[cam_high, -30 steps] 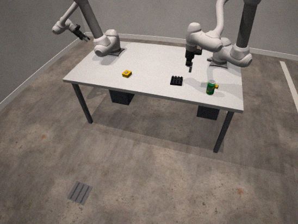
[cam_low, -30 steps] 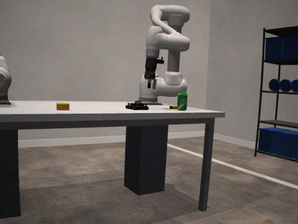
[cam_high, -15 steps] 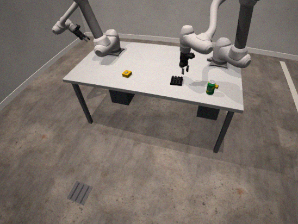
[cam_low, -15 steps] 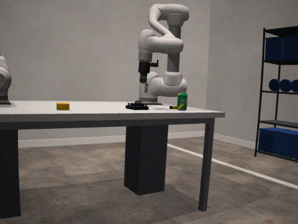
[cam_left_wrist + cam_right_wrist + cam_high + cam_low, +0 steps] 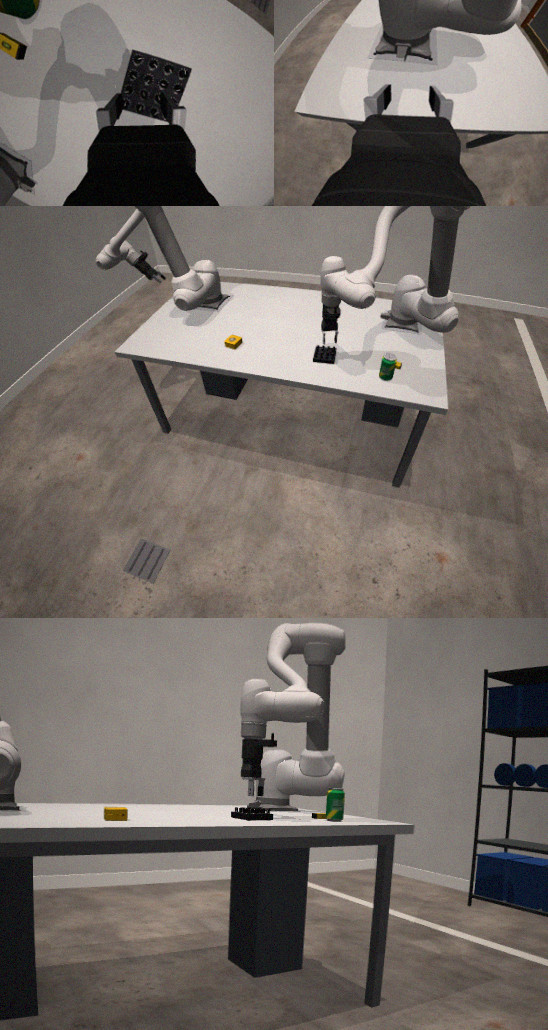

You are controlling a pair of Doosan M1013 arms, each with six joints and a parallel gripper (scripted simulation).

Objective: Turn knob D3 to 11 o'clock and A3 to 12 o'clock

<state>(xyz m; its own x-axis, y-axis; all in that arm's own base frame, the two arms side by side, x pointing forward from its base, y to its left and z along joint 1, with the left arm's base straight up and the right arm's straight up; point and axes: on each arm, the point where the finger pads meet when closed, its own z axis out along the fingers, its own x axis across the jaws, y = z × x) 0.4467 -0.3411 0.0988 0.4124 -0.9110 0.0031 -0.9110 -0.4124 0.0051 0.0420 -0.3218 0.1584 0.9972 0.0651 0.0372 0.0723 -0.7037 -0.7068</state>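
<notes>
The black knob box (image 5: 325, 355) (image 5: 252, 815) (image 5: 156, 74) lies on the white table, turned a little in the left wrist view. It has four rows of small dark knobs with pale marks. The pointers are too small to read surely, and I cannot make out the socket. My left gripper (image 5: 330, 342) (image 5: 255, 794) (image 5: 141, 100) is open and empty, pointing down above the box. In the left wrist view its fingers overlap the box's lower rows and hide part of them. My right gripper (image 5: 161, 279) (image 5: 410, 93) is open and empty, away from the box beyond the table's far side.
A green can (image 5: 387, 368) (image 5: 335, 805) (image 5: 19, 6) stands beside a yellow spirit level (image 5: 398, 365) (image 5: 319, 816) (image 5: 12, 45). A small yellow box (image 5: 233, 341) (image 5: 116, 813) lies across the table (image 5: 280, 316). Both arm bases stand at the table's back edge.
</notes>
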